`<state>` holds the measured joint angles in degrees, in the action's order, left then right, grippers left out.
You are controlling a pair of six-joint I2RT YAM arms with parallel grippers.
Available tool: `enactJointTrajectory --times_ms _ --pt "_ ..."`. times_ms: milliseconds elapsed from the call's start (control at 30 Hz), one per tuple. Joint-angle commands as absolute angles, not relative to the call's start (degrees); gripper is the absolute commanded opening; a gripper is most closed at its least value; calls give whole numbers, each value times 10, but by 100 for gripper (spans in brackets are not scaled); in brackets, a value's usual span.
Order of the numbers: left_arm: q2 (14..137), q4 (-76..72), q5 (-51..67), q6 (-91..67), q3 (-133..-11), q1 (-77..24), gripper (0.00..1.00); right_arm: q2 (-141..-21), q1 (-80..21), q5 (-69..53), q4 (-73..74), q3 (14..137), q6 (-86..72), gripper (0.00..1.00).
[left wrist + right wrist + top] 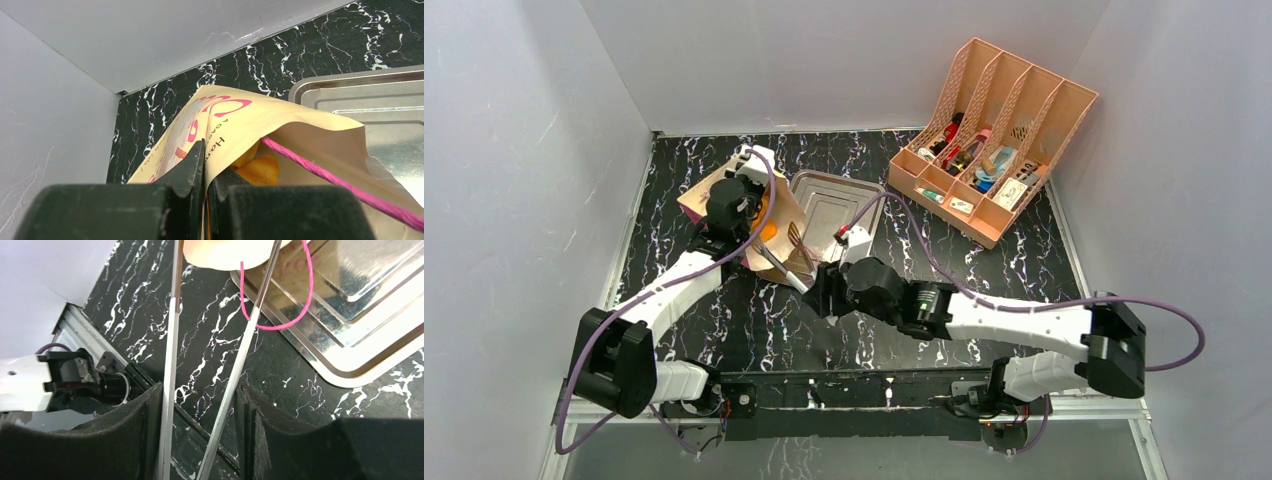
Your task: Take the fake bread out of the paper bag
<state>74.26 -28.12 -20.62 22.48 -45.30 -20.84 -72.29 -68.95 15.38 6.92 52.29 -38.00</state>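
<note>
The paper bag (776, 205) lies tilted at the back left, its mouth facing the metal tray. A golden-orange piece of fake bread (768, 230) shows inside the mouth, and also in the left wrist view (260, 170). My left gripper (742, 205) is shut on the bag's upper rim (235, 120), with the paper pinched between the fingers (192, 165). A pink cord handle (340, 186) hangs across the mouth. My right gripper (826, 285) is shut on metal tongs (170, 365), which point at the bag's mouth (225, 252). The tong tips are out of the wrist view.
A steel tray (834, 200) lies right of the bag; its rim also shows in the right wrist view (360, 375). A peach file rack (994, 140) with small items stands at the back right. White walls enclose the black marbled table (754, 330).
</note>
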Motion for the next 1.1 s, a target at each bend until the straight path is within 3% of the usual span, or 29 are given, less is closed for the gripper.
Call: enactJointTrajectory --times_ms 0,667,933,1067 --pt "711 -277 -219 209 -454 -211 0 -763 -687 167 -24 531 -403 35" --pt "677 -263 -218 189 -432 -216 0 -877 -566 -3 -208 517 -546 38" --pt "680 -262 -221 187 -433 -219 0 -871 -558 -18 -232 501 -564 22" --pt "680 -264 -224 186 -430 -220 0 -862 -557 -15 -232 493 -561 7"
